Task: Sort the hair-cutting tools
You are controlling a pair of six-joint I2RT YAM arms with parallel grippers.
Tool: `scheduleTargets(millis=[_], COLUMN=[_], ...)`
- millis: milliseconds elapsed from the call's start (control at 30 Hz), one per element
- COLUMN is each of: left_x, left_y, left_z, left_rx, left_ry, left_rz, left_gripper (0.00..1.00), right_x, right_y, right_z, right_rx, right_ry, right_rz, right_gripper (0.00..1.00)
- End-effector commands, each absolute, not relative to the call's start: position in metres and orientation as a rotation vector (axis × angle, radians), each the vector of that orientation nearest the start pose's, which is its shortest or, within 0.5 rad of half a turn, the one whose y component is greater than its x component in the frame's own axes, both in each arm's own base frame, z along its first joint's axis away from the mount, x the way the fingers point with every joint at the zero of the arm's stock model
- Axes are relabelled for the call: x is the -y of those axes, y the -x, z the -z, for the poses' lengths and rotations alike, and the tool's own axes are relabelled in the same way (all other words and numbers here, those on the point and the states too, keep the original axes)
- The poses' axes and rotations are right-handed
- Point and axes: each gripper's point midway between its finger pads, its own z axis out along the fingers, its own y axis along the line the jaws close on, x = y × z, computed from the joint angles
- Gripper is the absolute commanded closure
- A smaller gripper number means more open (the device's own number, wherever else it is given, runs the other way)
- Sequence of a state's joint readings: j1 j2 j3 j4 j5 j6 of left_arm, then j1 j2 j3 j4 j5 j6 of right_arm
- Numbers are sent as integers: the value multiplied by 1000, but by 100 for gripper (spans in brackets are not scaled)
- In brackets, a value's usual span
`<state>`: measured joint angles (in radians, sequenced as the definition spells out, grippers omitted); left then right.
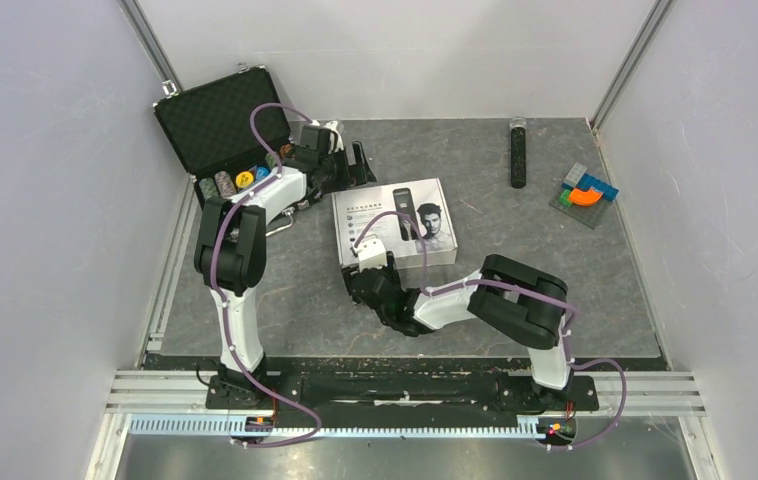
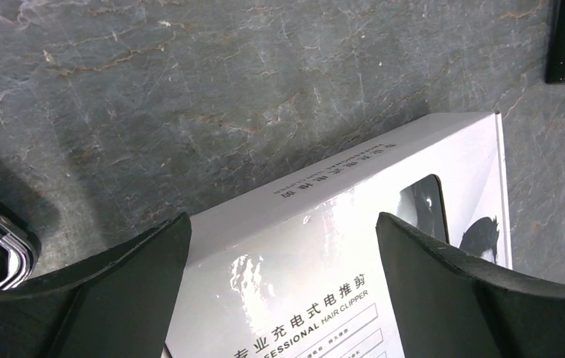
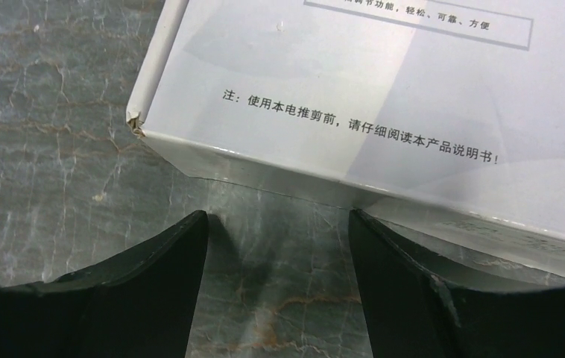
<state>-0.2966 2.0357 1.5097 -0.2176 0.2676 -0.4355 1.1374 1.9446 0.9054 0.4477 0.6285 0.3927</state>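
No hair-cutting tools show loose; I see only a white hair-clipper box lying flat mid-table, with a clipper and a man's head printed on its lid. My left gripper hovers open at the box's far left corner, its fingers straddling the lid. My right gripper is low at the near left corner, open, with bare table between its jaws. Its right finger stands against the box's near wall, and the left finger is off the box.
An open black case holding stacks of coloured chips sits at the far left; its chrome rim is close to my left gripper. A black stick with a clear tip and coloured blocks lie far right.
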Motion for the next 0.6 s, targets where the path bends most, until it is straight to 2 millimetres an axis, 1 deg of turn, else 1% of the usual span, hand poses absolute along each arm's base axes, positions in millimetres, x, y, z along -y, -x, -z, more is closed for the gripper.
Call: scheduleTargets(millis=[0,67,167,267,367,400,533,567], left_x=[232,233,231,229,230,228,229,230], left_y=[-465,-463,-463,-467,-476,-480,-496,-500], left_z=[-76,-77,-78,-81,-89,-93,-113,-117], left_rx=[-2470,-2471,-2467,-2458,-2441,-2434,-2383,-2373], left_ry=[96,95,95,94,75,70,42,37], left_rz=[805,814,807,783,769,757,730,726], left_gripper=[0,0,0,0,0,0,0,0], right_x=[-396,-400,-403,-394,-366,-355,-299,-287], right_y=[-298,-302,-297,-285,-269,-265,-255,-255], right_z=[-39,-43,-46,-52,-48,-44,-28,-30], right_rx=[-1913,-1887,-1904,-1926,-1990,-2019,-2116,-2122], right_ry=[246,243,301,373,450,475,497,486], right_rz=[-324,-331,-342,-370,-353,-342,-301,-300], right_gripper=[28,28,26,21,18,17,15,15])
